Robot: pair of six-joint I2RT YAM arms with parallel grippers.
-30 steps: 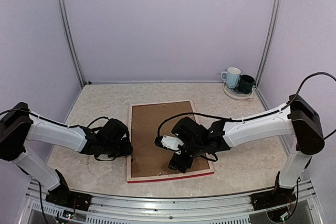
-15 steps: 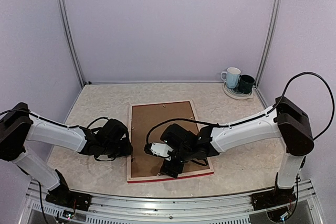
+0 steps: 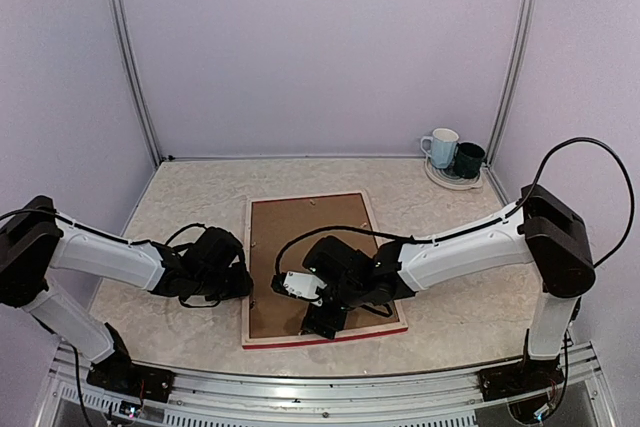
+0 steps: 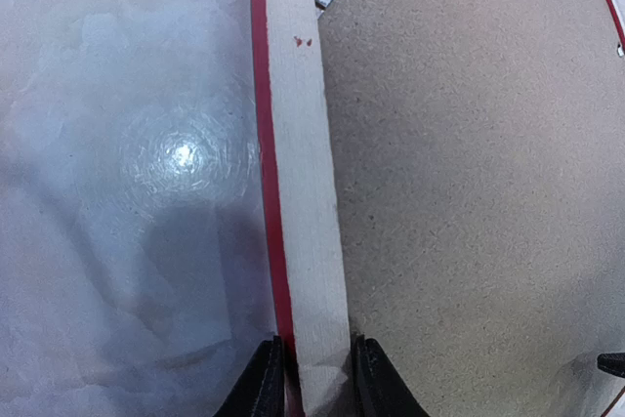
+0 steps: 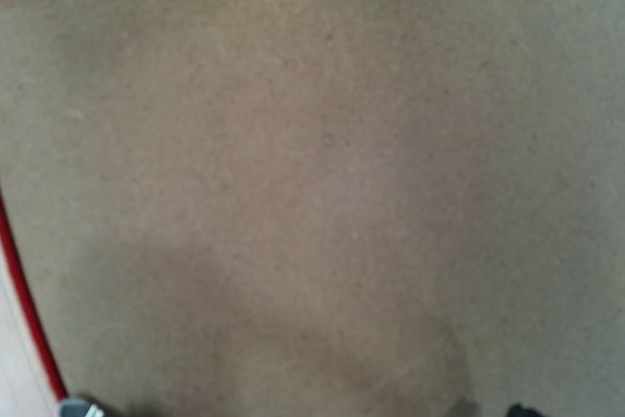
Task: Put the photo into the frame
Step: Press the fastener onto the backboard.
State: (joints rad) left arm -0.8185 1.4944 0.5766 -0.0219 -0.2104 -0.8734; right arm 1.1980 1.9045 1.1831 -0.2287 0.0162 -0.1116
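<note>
Both low: left tool (image 4: pixel 314 349) pinches frame (image 4: pixel 301 173), right tool (image 3: pixel 322 319) above board (image 3: pixel 300 237).

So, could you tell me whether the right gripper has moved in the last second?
Yes: the right gripper has shifted left over the backing board, toward the frame's left rail.

I am seeing soft, even light falling from overhead in the top view, the marbled beige tabletop (image 3: pixel 180 197) looking bright, with only faint shadows pooling under the arms. Through the left wrist camera a round white glare spot is shining on that tabletop and a broad grey shadow is lying below it. There, the thin red-edged pale wood frame (image 4: pixel 303 192) and speckled brown fibreboard backing (image 4: pixel 469 192) are showing crisply. The right wrist picture is coming through soft and out of focus, the board's grain smearing, its lower part darkening in shadow
</note>
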